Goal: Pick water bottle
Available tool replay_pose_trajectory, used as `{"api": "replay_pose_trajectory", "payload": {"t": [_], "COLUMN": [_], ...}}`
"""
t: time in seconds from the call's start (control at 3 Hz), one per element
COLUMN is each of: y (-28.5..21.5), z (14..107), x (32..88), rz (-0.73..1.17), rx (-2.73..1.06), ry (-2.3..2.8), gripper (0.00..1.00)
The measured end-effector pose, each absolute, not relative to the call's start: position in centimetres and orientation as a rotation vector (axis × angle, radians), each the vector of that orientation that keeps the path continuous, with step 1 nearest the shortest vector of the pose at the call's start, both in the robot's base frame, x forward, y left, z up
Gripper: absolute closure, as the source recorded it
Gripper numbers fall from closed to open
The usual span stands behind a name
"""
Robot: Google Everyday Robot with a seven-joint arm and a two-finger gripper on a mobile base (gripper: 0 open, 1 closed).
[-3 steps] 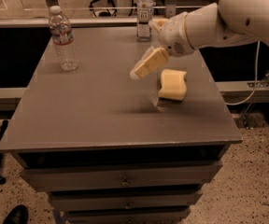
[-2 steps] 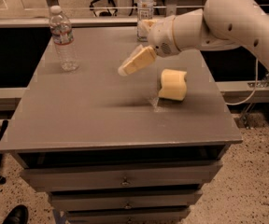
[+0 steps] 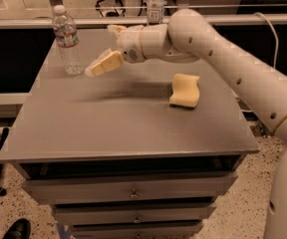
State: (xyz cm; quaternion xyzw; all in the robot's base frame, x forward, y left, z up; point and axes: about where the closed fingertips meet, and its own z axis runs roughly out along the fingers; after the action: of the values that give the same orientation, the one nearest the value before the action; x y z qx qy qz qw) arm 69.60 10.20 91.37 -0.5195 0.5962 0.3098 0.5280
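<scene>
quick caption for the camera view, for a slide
Gripper, fingers open, hovers beside the water bottle near the far left corner of the table; a yellow sponge lies apart.

Two bottles (image 3: 66, 40) (image 3: 155, 6), likely one sponge (image 3: 185, 90) — gripper (image 3: 103, 50) over table (image 3: 108, 128).

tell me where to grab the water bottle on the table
Probably the ribbed body of the water bottle, below its label band, coming from its right side in the view: it stands upright, and the open hand hovers just right of it.

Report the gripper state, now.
Gripper: open, holding nothing, close beside the water bottle.
</scene>
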Motion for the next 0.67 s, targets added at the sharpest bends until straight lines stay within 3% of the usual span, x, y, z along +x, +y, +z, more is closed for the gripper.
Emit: {"api": "replay_pose_trajectory", "payload": {"t": [0.67], "y": [18.9], "z": [90.6], "x": [72.5], "rz": [0.889], "rx": [-1.217], "ry": [1.303], "gripper": [0.0]}}
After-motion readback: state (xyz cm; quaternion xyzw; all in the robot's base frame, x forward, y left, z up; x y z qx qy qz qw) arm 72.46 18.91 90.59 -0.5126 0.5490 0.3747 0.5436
